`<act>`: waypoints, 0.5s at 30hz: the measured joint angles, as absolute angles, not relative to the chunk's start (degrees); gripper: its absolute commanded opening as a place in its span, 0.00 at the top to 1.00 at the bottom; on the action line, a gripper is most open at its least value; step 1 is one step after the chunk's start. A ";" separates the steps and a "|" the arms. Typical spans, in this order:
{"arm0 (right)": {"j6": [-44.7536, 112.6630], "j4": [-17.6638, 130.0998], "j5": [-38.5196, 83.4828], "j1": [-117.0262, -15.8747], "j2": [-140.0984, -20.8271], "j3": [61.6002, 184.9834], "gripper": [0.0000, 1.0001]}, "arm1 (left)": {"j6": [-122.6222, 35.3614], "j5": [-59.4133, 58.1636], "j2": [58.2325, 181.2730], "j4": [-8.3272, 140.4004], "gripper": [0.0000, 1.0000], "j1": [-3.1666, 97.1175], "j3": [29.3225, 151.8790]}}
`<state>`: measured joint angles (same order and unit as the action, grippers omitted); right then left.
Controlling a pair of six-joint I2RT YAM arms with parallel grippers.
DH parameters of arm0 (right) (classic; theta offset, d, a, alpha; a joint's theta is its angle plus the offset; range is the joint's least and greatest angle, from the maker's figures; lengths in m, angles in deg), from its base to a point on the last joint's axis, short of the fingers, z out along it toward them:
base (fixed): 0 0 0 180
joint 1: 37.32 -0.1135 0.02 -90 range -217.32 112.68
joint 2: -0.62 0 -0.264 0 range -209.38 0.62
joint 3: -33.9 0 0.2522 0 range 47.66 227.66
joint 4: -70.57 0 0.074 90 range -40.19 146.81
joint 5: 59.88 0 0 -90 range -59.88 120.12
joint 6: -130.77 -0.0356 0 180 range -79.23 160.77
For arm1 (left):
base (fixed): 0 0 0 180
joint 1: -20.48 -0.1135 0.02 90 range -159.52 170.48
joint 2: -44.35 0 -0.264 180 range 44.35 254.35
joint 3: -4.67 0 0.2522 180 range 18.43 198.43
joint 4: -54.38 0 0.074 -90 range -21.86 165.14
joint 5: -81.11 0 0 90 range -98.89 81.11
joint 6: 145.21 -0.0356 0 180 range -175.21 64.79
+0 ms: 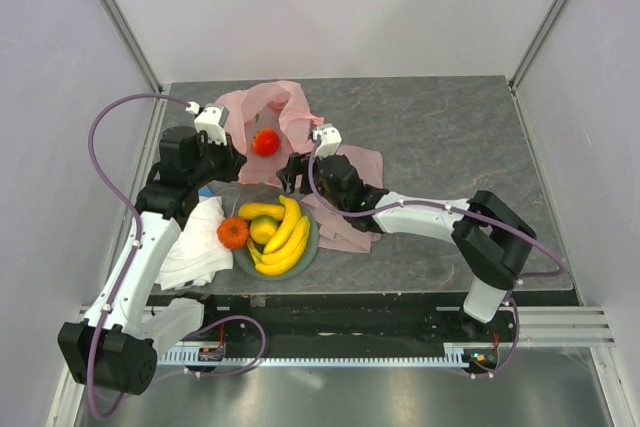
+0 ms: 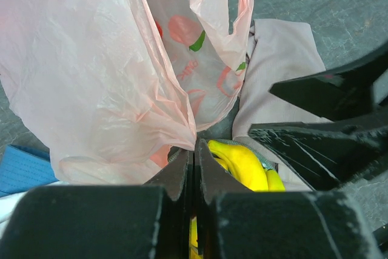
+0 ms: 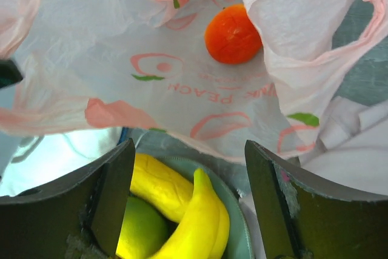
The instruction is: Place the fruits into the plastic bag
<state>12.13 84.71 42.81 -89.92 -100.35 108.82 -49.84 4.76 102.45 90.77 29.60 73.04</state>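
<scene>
The plastic bag (image 1: 258,112) lies open at the back of the table, with a red round fruit (image 1: 265,141) inside it, also seen through the bag mouth (image 3: 233,34). My left gripper (image 1: 231,158) is shut on the bag's near edge (image 2: 182,122). My right gripper (image 3: 189,150) stands open just above the plate's far rim (image 3: 237,201), nothing between its fingers. Below it lie the bananas (image 3: 203,222), the yellow oblong fruit (image 3: 159,187) and the green-yellow fruit (image 3: 140,232). The small orange pumpkin sits at the plate's left side.
The grey-green plate (image 1: 311,245) stands near the front edge. A white cloth (image 1: 195,252) lies to its left, a dusty-pink cloth (image 1: 352,197) under my right arm. A blue flat object (image 2: 24,168) shows beside the bag.
</scene>
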 measured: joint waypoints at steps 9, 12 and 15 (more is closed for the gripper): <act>23.01 78.18 52.47 -103.78 -96.94 108.74 0.27 | -49.84 4.76 102.48 90.77 0.98 29.60 73.04; 24.06 79.86 50.46 -104.89 -96.94 108.19 0.33 | -49.84 4.76 102.48 90.77 0.99 29.60 73.04; 24.52 82.57 48.47 -105.44 -97.95 108.15 0.36 | -49.84 4.76 102.50 90.77 0.98 29.60 73.04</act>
<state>24.52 82.57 48.47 -105.44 -97.95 108.15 -49.84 4.76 102.50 90.77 29.60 73.04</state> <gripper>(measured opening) 0.671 0.030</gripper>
